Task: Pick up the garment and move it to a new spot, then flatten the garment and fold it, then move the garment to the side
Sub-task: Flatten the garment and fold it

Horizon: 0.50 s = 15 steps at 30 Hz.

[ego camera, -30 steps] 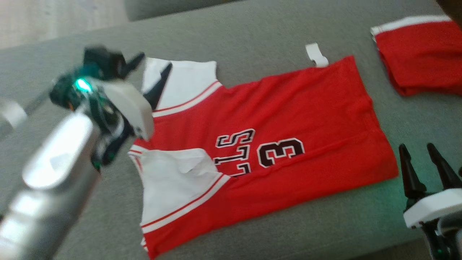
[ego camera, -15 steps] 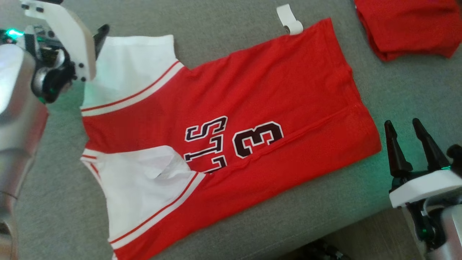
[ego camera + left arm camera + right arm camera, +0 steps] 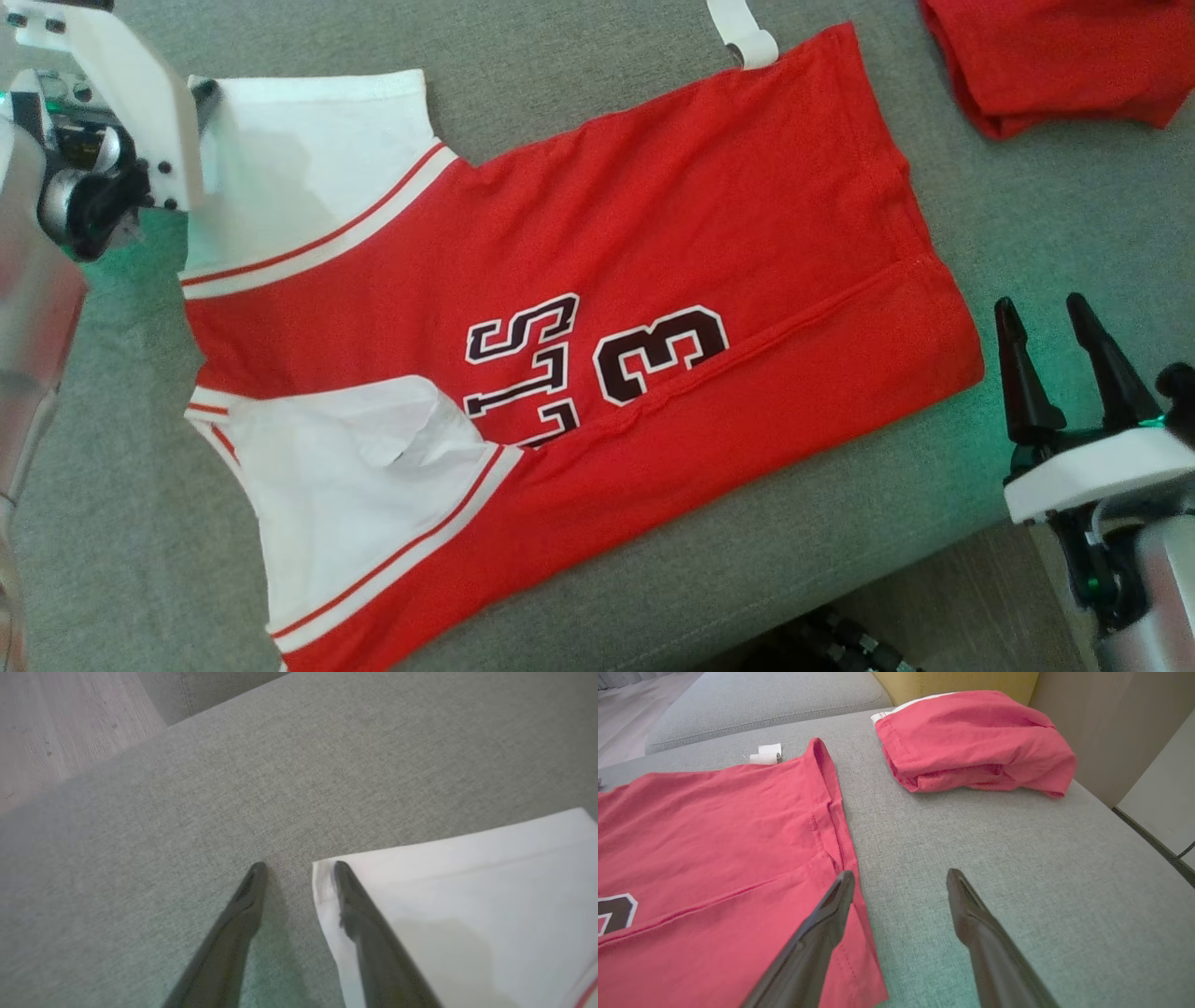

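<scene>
Left gripper spread, empty, straddling white sleeve corner of jersey; right gripper spread, empty, just beside hem.

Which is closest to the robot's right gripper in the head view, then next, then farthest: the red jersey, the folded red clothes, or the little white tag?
1. red jersey: its bottom corner lies just left of the right gripper.
2. folded red clothes: farther up, at the top right.
3. little white tag: farthest, top middle, by the jersey's far edge.
</scene>
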### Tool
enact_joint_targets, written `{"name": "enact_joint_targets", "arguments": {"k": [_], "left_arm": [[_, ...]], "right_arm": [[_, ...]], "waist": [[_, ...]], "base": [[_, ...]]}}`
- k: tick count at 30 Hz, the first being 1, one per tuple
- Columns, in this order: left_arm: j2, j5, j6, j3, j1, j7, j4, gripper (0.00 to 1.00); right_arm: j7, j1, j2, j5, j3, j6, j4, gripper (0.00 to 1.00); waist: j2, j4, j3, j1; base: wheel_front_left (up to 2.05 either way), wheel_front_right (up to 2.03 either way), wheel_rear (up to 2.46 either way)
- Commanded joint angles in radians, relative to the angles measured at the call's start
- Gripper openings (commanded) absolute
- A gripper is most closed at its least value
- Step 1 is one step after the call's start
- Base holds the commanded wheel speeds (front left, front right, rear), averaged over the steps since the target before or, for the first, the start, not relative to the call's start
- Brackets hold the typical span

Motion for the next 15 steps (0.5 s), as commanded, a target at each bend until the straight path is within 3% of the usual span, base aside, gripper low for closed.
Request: {"name": "enact_joint_targets", "arguments": {"k": [1,2,3,10,14,15], "left_arm": [[0.036,-0.013,-0.005,0.022,-0.037,0.015,-0.011,0.36],[0.033,-0.020,-0.009,0.021,-0.036,0.017,-0.013,0.22],[0.030,-0.027,-0.013,0.021,-0.035,0.017,-0.017,0.00],[0.020,-0.043,-0.030,0.011,-0.039,-0.028,-0.054,0.00],[0.018,-0.051,-0.035,0.000,-0.048,-0.049,-0.081,0.00],[0.015,-0.050,-0.037,-0.009,-0.057,-0.063,-0.101,0.00]], "right_arm": [[-0.009,-0.012,-0.015,0.001,0.010,0.007,-0.022,1.00],[-0.008,-0.014,-0.015,0.001,0.008,0.007,-0.021,1.00],[-0.008,-0.015,-0.015,0.000,0.006,0.007,-0.021,1.00],[0.025,-0.047,-0.036,0.019,0.007,0.007,-0.039,1.00],[0.136,-0.140,-0.097,0.091,0.058,0.007,-0.056,1.00],[0.218,-0.212,-0.131,0.134,0.093,0.007,-0.051,1.00]], "waist": [[0.0000,0.001,0.002,0.0000],[0.0000,0.002,0.002,0.0000],[0.0000,0.003,0.002,0.0000],[0.0000,0.022,-0.010,0.0000],[0.0000,0.037,-0.024,0.0000],[0.0000,0.049,-0.028,0.0000]], "base": [[0.00,0.00,0.00],[0.00,0.00,0.00],[0.00,0.00,0.00],[0.00,0.00,0.00],[0.00,0.00,0.00],[0.00,0.00,0.00]]}}
